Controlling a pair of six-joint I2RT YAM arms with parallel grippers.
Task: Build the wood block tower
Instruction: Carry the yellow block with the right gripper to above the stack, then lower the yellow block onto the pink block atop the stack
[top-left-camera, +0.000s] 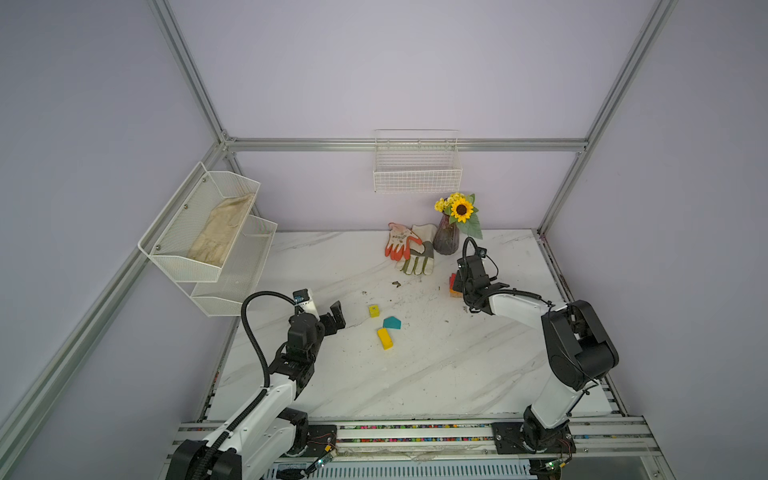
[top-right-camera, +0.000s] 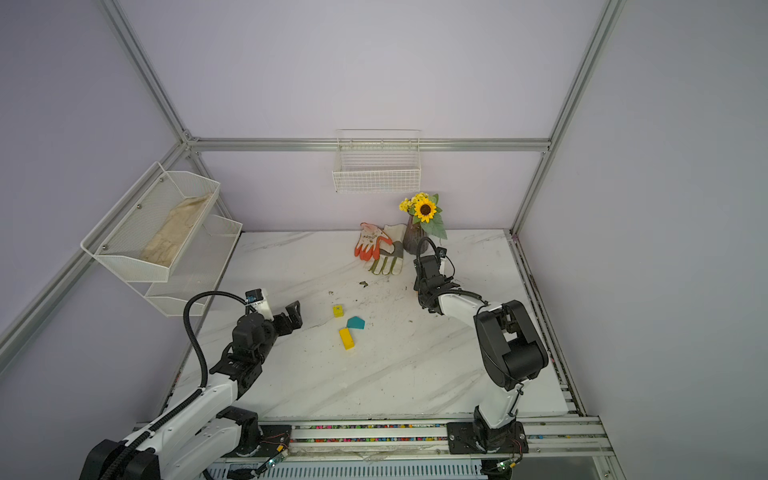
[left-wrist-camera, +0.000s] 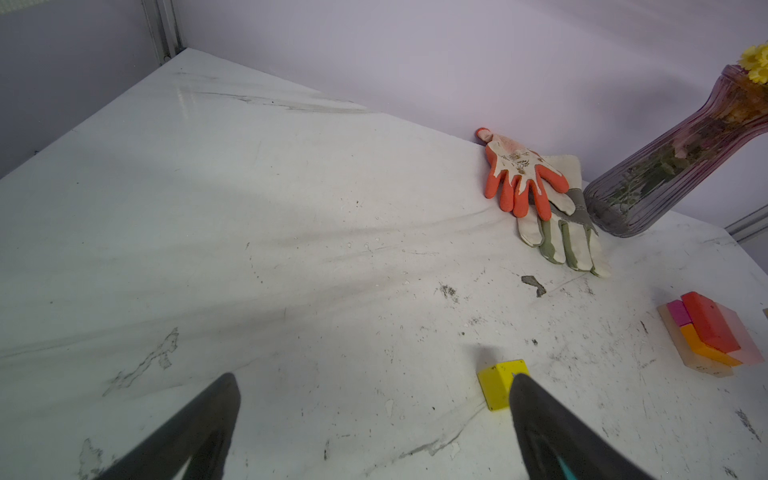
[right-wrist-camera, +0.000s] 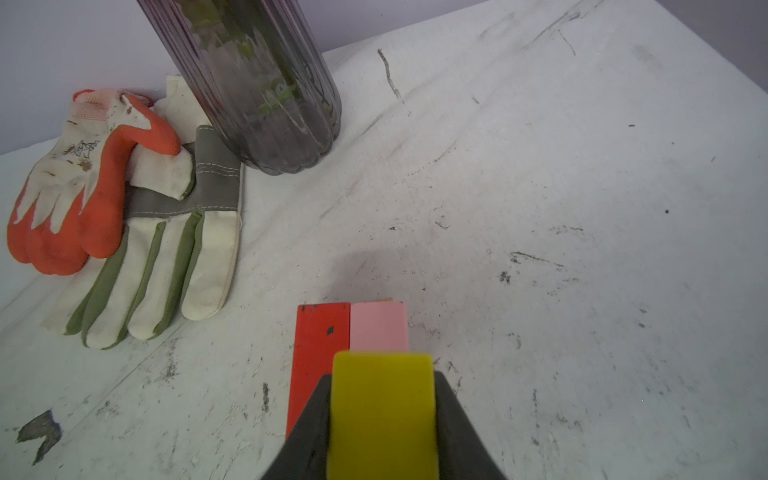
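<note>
Your right gripper (right-wrist-camera: 382, 376) pinches a yellow block (right-wrist-camera: 382, 419) between its jaws, right at the low tower (left-wrist-camera: 706, 332). The tower's red block (right-wrist-camera: 318, 349) and pink block (right-wrist-camera: 378, 328) show just beyond the yellow block; you cannot tell whether they touch it. The tower stands on the table (top-left-camera: 415, 374) near the purple vase (top-left-camera: 445, 241) and two gloves (top-left-camera: 409, 249). Your left gripper (left-wrist-camera: 374, 380) hovers spread wide and empty, near a yellow cube (top-left-camera: 374, 311), a teal pentagon (top-left-camera: 392, 322) and a yellow bar (top-left-camera: 385, 338) lying mid-table.

White arm shells (top-left-camera: 515, 305), black joints (top-left-camera: 582, 345), ribbed black cable (top-left-camera: 248, 332), black left pincer (left-wrist-camera: 372, 376)
</note>
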